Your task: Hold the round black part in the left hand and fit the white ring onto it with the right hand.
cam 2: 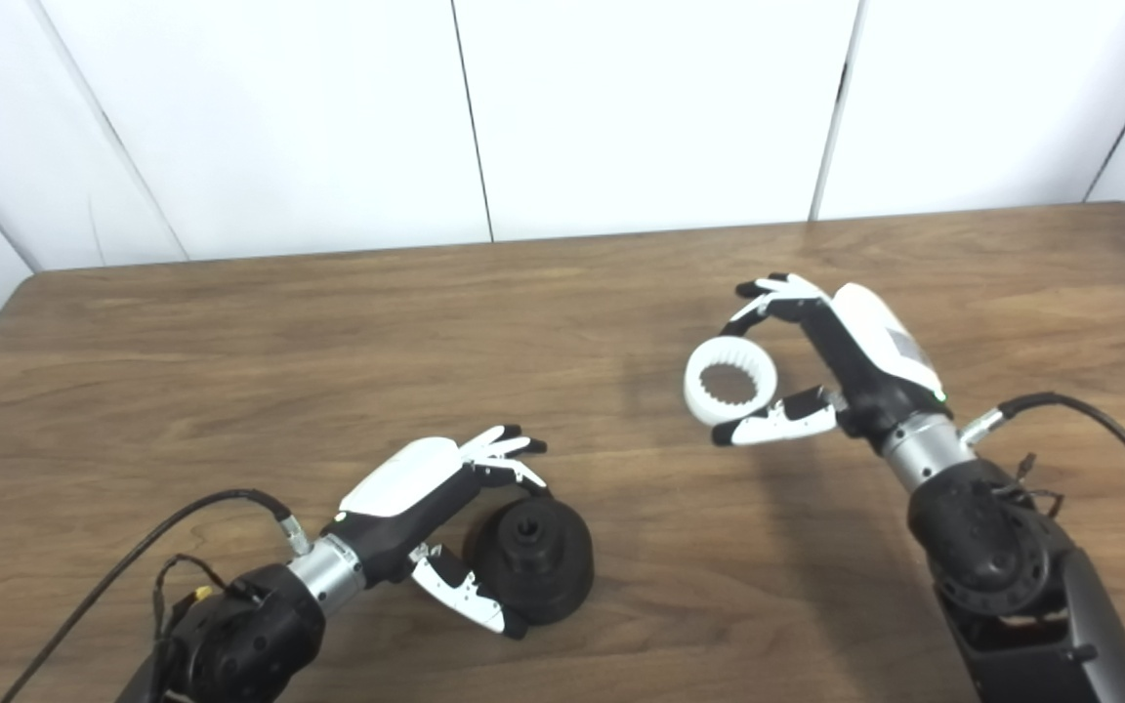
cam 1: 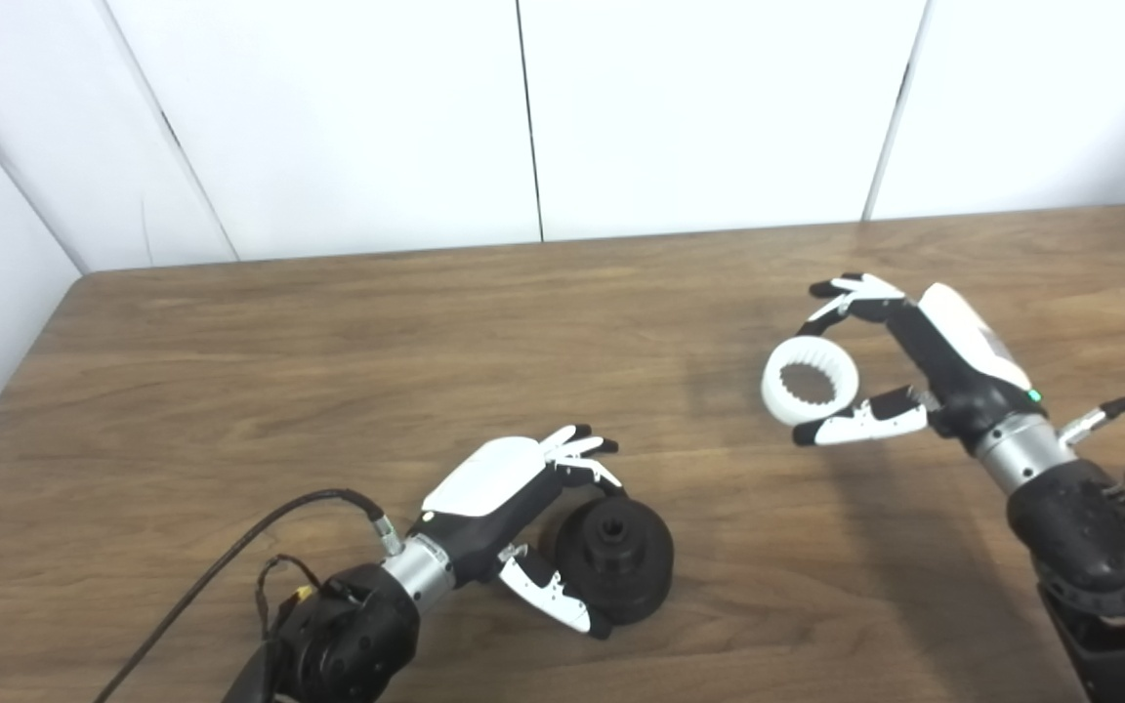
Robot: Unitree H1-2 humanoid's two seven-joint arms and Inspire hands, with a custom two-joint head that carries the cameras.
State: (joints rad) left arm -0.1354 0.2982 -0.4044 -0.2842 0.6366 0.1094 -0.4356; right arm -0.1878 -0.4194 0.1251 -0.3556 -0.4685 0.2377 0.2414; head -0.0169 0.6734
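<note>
The round black part (cam 1: pixel 614 557) sits near the front edge of the wooden worktop (cam 1: pixel 328 361), a little left of the middle, its face with the small centre hole turned up and toward the camera. The left hand (cam 1: pixel 523 508) is closed around it: the fingers (cam 1: pixel 582 451) curl over its far side and the thumb (cam 1: pixel 553 591) presses against its near side. Whether the part rests on the worktop or is lifted just off it cannot be told.

Well apart from it, toward the right edge, the right hand (cam 1: pixel 899 366) is clamped on the white ring (cam 1: pixel 810 381). Fingers touch the ring's upper rim and the thumb (cam 1: pixel 860 422) lies under its lower rim. The ring is held above the worktop, its toothed inner opening facing the camera, and it casts a faint shadow on the wood below.
</note>
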